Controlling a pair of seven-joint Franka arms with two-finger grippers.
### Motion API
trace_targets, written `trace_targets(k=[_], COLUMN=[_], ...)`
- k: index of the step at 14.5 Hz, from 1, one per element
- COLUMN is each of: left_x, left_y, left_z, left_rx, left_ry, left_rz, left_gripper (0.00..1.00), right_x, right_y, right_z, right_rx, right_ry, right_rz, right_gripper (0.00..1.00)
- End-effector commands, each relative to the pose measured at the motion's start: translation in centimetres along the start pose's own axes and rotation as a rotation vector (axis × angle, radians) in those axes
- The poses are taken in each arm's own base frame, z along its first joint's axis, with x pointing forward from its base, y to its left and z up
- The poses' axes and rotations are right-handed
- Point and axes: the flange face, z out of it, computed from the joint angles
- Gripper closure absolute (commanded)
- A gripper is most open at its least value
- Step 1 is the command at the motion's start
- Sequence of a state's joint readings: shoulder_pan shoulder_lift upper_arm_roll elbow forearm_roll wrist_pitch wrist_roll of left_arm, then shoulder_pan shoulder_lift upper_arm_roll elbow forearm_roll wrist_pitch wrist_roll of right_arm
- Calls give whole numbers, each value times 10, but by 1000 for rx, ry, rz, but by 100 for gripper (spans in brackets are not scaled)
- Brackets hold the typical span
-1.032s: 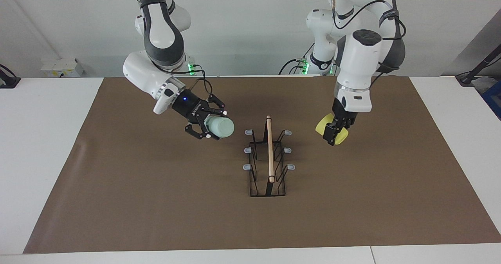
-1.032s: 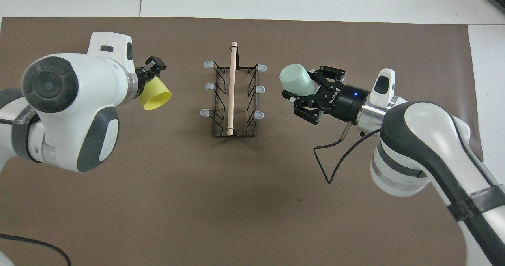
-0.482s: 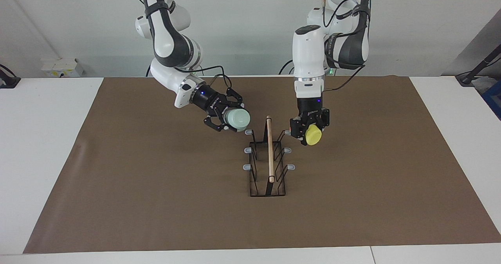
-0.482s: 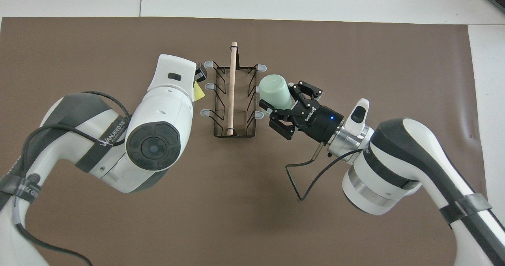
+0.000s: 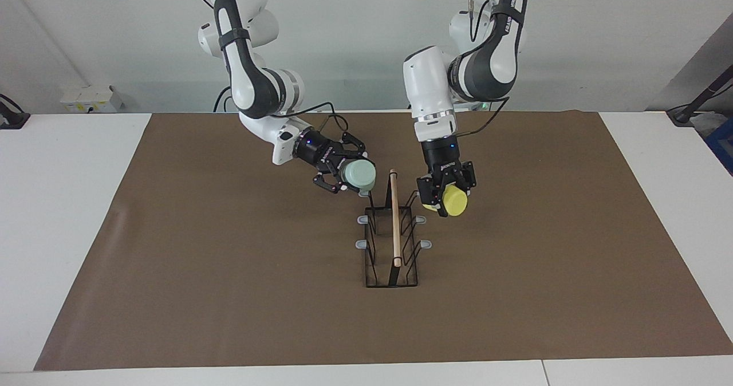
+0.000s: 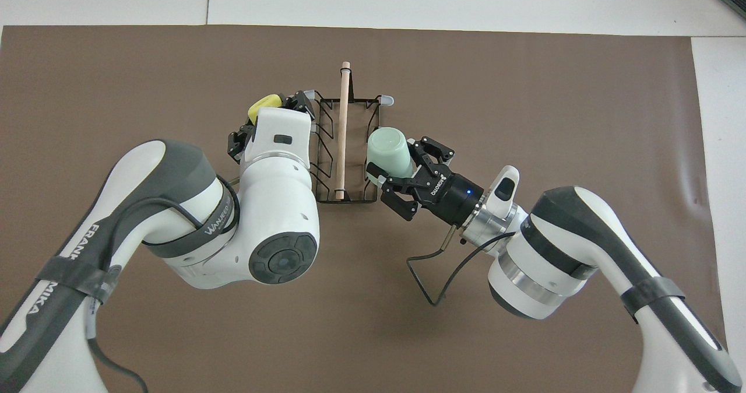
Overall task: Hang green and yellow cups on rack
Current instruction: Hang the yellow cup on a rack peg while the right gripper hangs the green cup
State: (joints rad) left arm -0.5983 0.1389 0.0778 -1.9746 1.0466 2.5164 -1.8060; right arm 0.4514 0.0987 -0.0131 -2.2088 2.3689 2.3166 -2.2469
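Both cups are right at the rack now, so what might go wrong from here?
1. The right gripper holds the green cup at the rack's prongs nearest the robots; a tilted mouth may miss its prong.
2. The left gripper holds the yellow cup from the rack's other flank; pushing from both could shift the light rack.
3. Either cup could knock the wooden rod.

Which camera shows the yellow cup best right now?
The facing view: the yellow cup shows nearly whole in the left gripper, beside the rack. In the overhead view the left arm's wrist hides all but a sliver.
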Motion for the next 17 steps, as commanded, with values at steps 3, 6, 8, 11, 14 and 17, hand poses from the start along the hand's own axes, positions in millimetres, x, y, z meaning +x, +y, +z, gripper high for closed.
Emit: trace_targets(k=[3, 6, 8, 11, 14, 17], left_x=[-39, -57, -67, -77, -77, -79], left_y=[-6, -9, -7, -9, -9, -8], left_z=[-3, -10, -16, -19, -24, -26], left_rx=[19, 37, 44, 70, 77, 79], left_ry=[38, 34, 37, 49, 59, 57], left_rz=[43, 62, 59, 12, 11, 13], left_gripper=[100, 100, 100, 100, 36, 13], right_x=[-11, -22, -26, -31, -47, -60], right_y=[17, 25, 22, 18, 16, 18], right_z=[-1, 4, 5, 6, 7, 10], right_rx=[19, 12, 14, 22, 29, 40], right_ry=[70, 94, 86, 82, 62, 55], right_rz=[-105, -122, -118, -110, -95, -100], right_gripper=[100, 100, 100, 100, 100, 100])
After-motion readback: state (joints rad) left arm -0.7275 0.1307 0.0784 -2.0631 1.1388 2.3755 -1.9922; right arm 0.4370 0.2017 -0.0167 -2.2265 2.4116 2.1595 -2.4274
